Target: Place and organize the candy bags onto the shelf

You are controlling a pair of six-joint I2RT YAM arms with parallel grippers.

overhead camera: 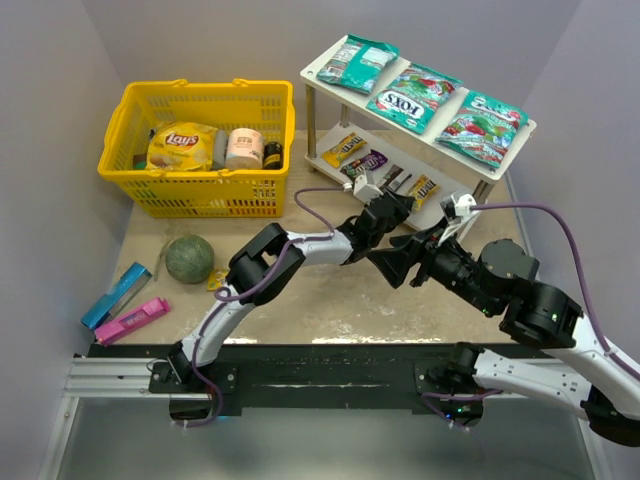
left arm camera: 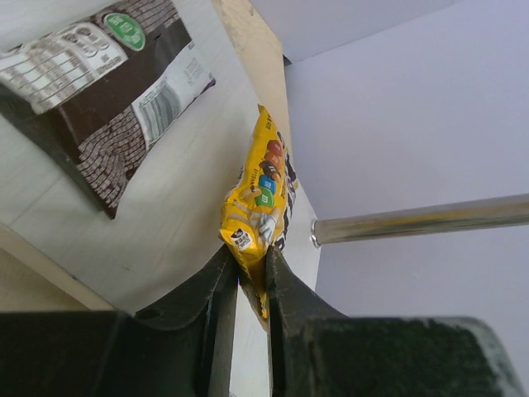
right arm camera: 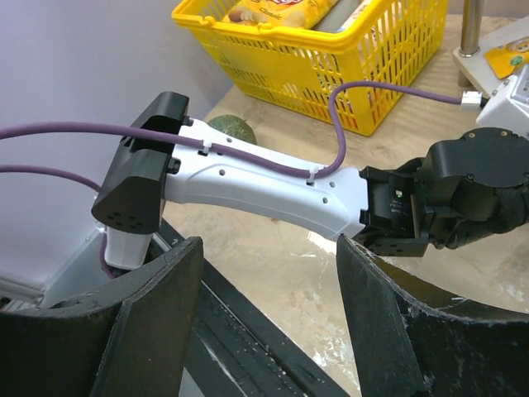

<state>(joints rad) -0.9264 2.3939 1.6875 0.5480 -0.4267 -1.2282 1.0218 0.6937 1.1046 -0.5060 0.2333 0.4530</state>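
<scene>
At the lower shelf board (left arm camera: 165, 215), left hand (left arm camera: 252, 260) pinches a yellow candy packet (left arm camera: 264, 194) by its end; right hand (right arm camera: 266, 248) stands open, empty.

The marbled bench (overhead camera: 330, 300) in front of my arms carries a yellow basket (overhead camera: 120, 165) at the far left and a white two-tier shelf (overhead camera: 318, 72) at the far right. A green round fruit (overhead camera: 189, 259), a flat blue packet (overhead camera: 117, 295) and a pink packet (overhead camera: 132, 320) lie on the bench at the left. Three bags lie side by side on the shelf's top board: the left teal bag (overhead camera: 357, 62), the FOX'S bag (overhead camera: 414, 97) and the right teal bag (overhead camera: 481, 125). Its lower board holds a yellow packet (overhead camera: 343, 149), a purple packet (overhead camera: 371, 161) and a brown packet (overhead camera: 393, 179).
</scene>
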